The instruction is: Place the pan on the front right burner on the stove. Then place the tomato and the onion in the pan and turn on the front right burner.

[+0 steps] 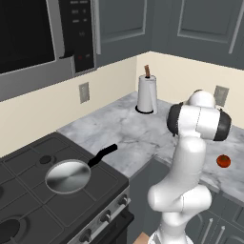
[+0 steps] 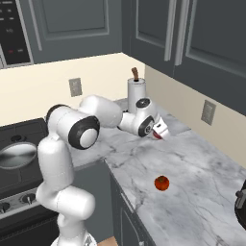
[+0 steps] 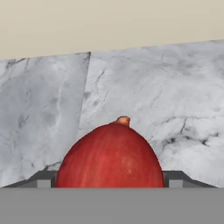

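Observation:
The silver pan with its black handle sits on the stove at the front right; the front right burner is hidden under it. In the right base view the pan shows at the left edge. The red onion stands between my fingertips, which press its two sides just above the marble counter. My gripper is reached out low near the back wall, shut on the onion. The tomato lies alone on the counter, nearer the front edge.
A paper towel roll stands in the counter's corner behind my hand. A microwave hangs over the stove. A dark object sits at the counter's far right edge. Wall cabinets hang above.

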Tool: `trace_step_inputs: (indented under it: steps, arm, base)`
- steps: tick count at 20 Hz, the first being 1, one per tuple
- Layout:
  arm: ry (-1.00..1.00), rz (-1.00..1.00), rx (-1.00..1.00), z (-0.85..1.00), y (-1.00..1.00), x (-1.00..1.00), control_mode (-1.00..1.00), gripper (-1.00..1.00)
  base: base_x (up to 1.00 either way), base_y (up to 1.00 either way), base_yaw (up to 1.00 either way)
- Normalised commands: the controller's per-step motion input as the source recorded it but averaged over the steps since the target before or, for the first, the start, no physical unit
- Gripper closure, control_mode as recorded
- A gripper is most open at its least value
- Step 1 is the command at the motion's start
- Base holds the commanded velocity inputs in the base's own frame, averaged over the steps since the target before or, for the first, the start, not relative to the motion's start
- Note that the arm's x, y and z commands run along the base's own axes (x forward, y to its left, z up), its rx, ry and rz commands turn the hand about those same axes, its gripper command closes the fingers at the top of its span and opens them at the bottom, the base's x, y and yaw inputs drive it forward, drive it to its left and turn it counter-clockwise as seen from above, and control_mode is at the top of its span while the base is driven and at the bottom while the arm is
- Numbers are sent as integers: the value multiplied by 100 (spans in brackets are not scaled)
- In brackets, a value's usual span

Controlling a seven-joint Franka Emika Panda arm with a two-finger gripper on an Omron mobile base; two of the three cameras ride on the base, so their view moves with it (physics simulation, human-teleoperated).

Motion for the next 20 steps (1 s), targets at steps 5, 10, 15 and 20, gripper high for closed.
trace_step_inputs:
  steps: [5,10,15,20]
  arm:
    - [-1,0,0,65,38,-43,-100,100]
    - [0,0,0,77,40,-40,-100,100]
    - [2,1,0,76,41,-42,-100,100]
    - [4,5,0,58,43,-39,-100,100]
  base:
    - [0,0,0]
    - [0,0,0]
    - [0,0,0]
    - [0,0,0]
